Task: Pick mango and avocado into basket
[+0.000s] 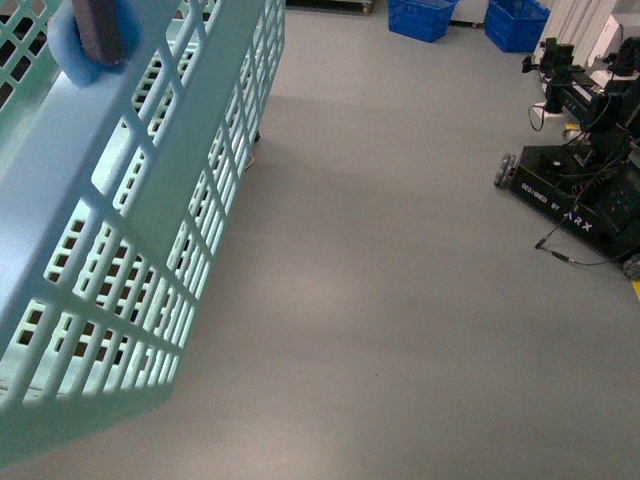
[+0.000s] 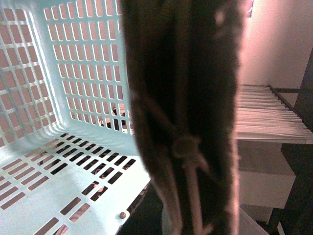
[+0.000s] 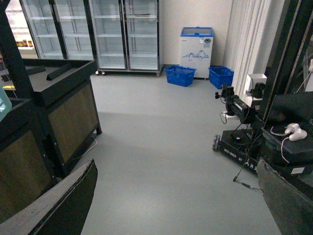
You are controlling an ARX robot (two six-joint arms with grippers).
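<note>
Basket tilted, filling the front view from 7 to 11 o'clock, over grey floor. Brown handle blocks the left wrist view; left pincer's state cannot be told. Right pincer spread wide, holding nothing.

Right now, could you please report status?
Right end effector open, empty. Left end effector unseen; handle fills its camera. Basket tilted, looks empty. Mango, avocado not seen.

The right gripper has its jaws spread wide, with its two dark fingers at opposite edges of its wrist view and nothing gripped between them. The wrist is angled forward and down. The left gripper's jaws are hidden in its own wrist view.
</note>
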